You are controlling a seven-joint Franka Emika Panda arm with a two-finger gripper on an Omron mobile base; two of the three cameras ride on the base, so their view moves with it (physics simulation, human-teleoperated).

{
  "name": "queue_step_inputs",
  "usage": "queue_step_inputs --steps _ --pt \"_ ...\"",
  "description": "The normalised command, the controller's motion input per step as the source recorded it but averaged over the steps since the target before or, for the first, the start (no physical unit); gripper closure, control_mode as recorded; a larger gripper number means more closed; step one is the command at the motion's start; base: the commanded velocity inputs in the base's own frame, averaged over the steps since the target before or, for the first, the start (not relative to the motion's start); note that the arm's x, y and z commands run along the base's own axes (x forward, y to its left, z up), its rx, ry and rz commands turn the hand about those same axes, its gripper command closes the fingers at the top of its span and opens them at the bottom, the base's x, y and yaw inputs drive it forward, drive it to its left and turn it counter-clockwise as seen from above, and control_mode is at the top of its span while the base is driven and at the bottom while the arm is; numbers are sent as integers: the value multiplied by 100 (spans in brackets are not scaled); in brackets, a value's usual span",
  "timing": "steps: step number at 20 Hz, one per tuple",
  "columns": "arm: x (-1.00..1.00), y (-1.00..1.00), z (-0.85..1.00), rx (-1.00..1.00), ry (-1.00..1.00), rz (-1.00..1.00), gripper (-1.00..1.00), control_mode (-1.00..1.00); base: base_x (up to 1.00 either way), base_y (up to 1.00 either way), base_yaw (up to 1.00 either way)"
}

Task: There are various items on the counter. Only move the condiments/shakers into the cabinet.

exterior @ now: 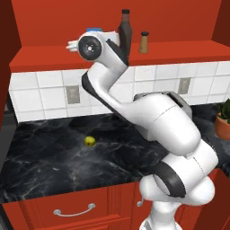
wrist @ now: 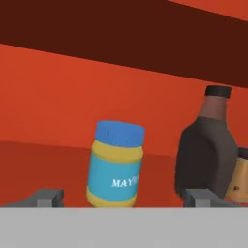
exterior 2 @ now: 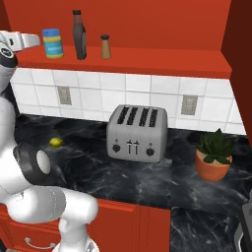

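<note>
Fingers (wrist: 124, 198) apart, the blue-capped yellow jar (wrist: 115, 164) stands released on the red cabinet shelf (exterior 2: 147, 61); likely next, withdrawing clear.

on the red shelf floor of the cabinet (exterior 2: 162, 66) a blue-capped yellow jar (exterior 2: 52, 43), a dark brown bottle (exterior 2: 78, 35) and a small tan shaker (exterior 2: 105, 47) are stood upright in a row. on the black veined counter (exterior 2: 147, 182) a small yellow fruit (exterior 2: 56, 142), a silver toaster (exterior 2: 137, 133) and a potted plant (exterior 2: 214, 156) are resting, well apart.
</note>
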Motion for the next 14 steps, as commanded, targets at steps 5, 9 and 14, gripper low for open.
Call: queue_step_inputs --steps 5,9,14 --pt "-100 -48 -27 1 -17 0 -100 -100 0 0 0" --pt "-100 -88 3 11 -24 0 -100 -100 0 0 0" --pt "-100 -100 16 19 -23 0 -100 -100 0 0 0"
